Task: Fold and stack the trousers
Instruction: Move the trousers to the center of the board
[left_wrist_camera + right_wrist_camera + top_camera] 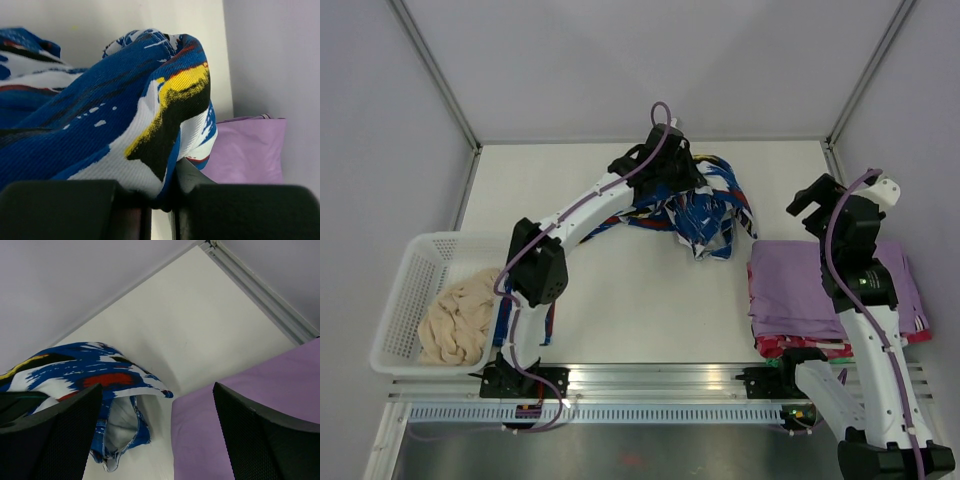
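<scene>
The trousers (705,212), in a blue, white and black print, lie crumpled at the back middle of the table. My left gripper (682,180) reaches over them from the left and is shut on a raised fold of them. In the left wrist view that fold (115,130) rises from between the black fingers (75,210), and the gripper (162,196) pinches its lower edge. My right gripper (812,210) hovers open over the back left corner of the lilac stack, right of the trousers. In the right wrist view the gripper (157,435) holds nothing, and the trousers (95,377) hang at the left.
A stack of folded lilac garments (820,285) lies at the right, with red-printed cloth (800,348) under its front edge. A white basket (405,285) at the left holds a cream fluffy bundle (460,320). Blue printed cloth (548,325) shows beside the left arm's lower link. Grey walls close the back and sides.
</scene>
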Controlling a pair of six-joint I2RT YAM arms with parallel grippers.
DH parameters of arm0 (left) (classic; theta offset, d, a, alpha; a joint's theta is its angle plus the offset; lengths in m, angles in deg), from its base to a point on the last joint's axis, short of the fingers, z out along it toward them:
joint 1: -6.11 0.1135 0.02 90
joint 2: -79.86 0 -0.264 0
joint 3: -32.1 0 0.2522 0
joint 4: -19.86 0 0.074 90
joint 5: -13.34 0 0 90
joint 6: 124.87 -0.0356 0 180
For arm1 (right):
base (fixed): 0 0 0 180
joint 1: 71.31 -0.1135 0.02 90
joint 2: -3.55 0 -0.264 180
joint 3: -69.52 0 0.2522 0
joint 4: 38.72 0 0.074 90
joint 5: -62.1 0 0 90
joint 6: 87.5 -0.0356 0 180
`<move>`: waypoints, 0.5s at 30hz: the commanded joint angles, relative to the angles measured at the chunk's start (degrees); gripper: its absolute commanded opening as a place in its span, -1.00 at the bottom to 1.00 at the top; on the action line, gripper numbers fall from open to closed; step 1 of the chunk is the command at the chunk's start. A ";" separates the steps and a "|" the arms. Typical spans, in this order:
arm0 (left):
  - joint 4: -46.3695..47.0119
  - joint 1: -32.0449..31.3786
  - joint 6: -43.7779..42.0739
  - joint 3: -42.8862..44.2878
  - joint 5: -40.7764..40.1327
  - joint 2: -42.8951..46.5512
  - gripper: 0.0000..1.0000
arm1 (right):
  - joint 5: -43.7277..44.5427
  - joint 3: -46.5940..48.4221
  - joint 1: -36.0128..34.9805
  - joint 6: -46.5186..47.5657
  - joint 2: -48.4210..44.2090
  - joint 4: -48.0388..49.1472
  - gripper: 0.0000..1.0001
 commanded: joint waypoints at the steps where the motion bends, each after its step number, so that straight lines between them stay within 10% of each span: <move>1: 6.60 0.06 3.31 7.83 2.45 -3.42 -0.95 | -3.85 -1.81 0.11 -0.76 0.52 -1.61 0.96; 15: 32.44 0.06 5.51 15.75 -4.57 -13.46 -0.95 | -2.89 -4.89 0.11 -1.29 2.80 1.46 0.96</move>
